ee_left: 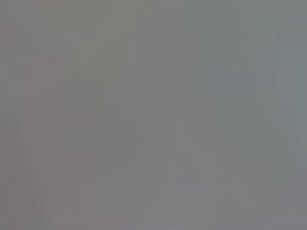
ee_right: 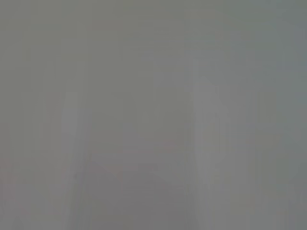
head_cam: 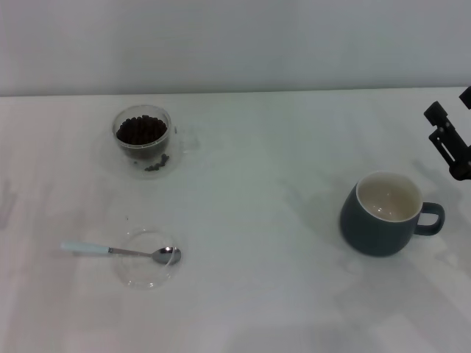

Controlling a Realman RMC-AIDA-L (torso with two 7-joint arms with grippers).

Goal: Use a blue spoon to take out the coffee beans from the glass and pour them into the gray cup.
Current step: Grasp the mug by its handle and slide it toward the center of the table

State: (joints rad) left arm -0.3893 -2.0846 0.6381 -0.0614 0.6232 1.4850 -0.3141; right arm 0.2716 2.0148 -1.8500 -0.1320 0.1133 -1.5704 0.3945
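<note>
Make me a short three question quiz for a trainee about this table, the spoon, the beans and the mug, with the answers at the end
1. True or false: the blue spoon lies with its bowl over the shallow clear dish.
2. Where are the coffee beans? A) in the glass B) in the gray cup C) in the shallow dish
3. Fill in: the only gripper in the head view is the ____ gripper, at the table's far edge on the mug's side.

Key
1. True; the pale handle sticks out past the rim toward the robot's left.
2. A; the mug's cream inside shows no beans.
3. Right; the left gripper is not in view.
</note>
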